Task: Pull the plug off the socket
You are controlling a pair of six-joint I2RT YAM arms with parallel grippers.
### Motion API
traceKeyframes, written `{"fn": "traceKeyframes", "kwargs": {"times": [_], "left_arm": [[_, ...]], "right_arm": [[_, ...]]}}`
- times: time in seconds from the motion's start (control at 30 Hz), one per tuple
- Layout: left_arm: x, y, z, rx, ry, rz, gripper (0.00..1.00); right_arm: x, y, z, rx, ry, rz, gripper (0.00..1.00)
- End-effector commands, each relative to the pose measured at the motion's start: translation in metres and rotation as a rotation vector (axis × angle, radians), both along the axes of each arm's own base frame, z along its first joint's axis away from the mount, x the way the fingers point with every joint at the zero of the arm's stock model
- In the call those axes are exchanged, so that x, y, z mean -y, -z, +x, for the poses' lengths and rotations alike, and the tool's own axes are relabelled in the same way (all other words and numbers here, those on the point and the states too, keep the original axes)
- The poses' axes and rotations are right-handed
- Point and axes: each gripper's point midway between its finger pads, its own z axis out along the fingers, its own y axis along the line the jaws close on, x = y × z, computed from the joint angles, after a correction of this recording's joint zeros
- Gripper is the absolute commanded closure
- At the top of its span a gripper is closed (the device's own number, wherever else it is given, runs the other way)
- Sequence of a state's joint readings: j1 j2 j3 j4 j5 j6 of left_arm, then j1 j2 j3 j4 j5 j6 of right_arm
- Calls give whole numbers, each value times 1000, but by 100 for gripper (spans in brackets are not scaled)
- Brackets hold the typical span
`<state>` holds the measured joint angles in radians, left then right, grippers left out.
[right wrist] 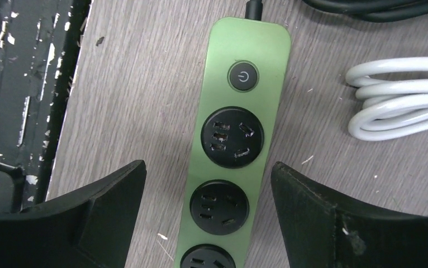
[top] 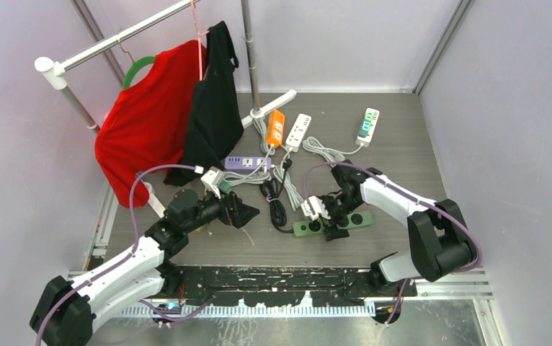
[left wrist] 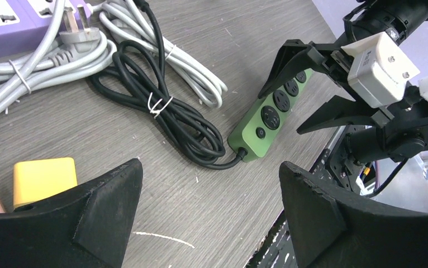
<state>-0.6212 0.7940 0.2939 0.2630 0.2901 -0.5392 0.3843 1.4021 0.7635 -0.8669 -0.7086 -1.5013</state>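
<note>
1. Socket unit. The green power strip (right wrist: 239, 50) lies flat on the bench (top: 403, 166), close to the near edge and right of centre. From where I stand, its round power button (right wrist: 244, 77) sits at the cord end. The three black sockets in the right wrist view show bare pin holes. Its black cord (left wrist: 161, 106) leaves that end and runs to a tied coil further back on the bench.

2. Right hand (right wrist: 208, 167). It is positioned directly over the strip, released, with one finger on each side of the green body. Bench surface shows between the strip and the finger on the bench-edge side. The other finger stands just beside the strip. I cannot tell whether it touches.

3. Left hand (left wrist: 210, 167). It is released, fingers spread wide with only bench between them. It is held well above the bench, to the left of the strip and well apart from it, facing the cord end.

4. Surroundings. A grey plug (left wrist: 80, 30) rests on a purple strip (left wrist: 10, 22), beside its bundled grey cable (left wrist: 44, 61). A yellow block (left wrist: 44, 178) lies just beside the left finger. A white cable (right wrist: 396, 100) is looped near the green strip. At the back, an orange strip (top: 276, 128) and a white strip (top: 299, 131) lie side by side, with a white-and-green strip (top: 368, 122) further right. A red shirt (top: 147, 119) and a black garment (top: 215, 101) hang on the rail.
</note>
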Motion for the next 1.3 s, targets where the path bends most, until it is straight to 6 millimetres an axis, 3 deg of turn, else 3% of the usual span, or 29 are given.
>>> {"fn": "traceKeyframes", "kwargs": {"times": [0.0,0.2,0.33,0.43,0.5,0.63,0.77,0.87,0.93,1.07,1.27], "left_arm": [[4,-18,2,66,14,-51,9],[4,-16,3,57,12,-48,9],[4,-13,3,45,10,-46,9],[4,-12,2,43,12,-45,9],[3,-11,1,42,12,-44,9],[1,-12,-2,47,12,-43,9],[-2,-13,-2,55,3,-40,9],[-3,-13,-3,61,-2,-39,9],[-4,-13,-3,63,-3,-41,9],[-3,-13,-3,63,-2,-42,9],[-6,-14,-9,55,7,-42,9]], "right_arm": [[-3,8,15,59,11,-61,16],[-6,17,18,72,20,-121,28],[-11,14,21,69,34,-117,45],[-19,4,21,54,47,-75,75],[-25,-7,15,39,26,-31,87],[-36,-33,6,14,1,72,96],[-43,-63,7,-32,65,179,99],[-45,-87,33,-61,253,239,99],[-40,-97,69,-6,428,254,99],[-27,-102,130,103,694,232,99],[-10,-112,215,130,1021,263,99]]}}
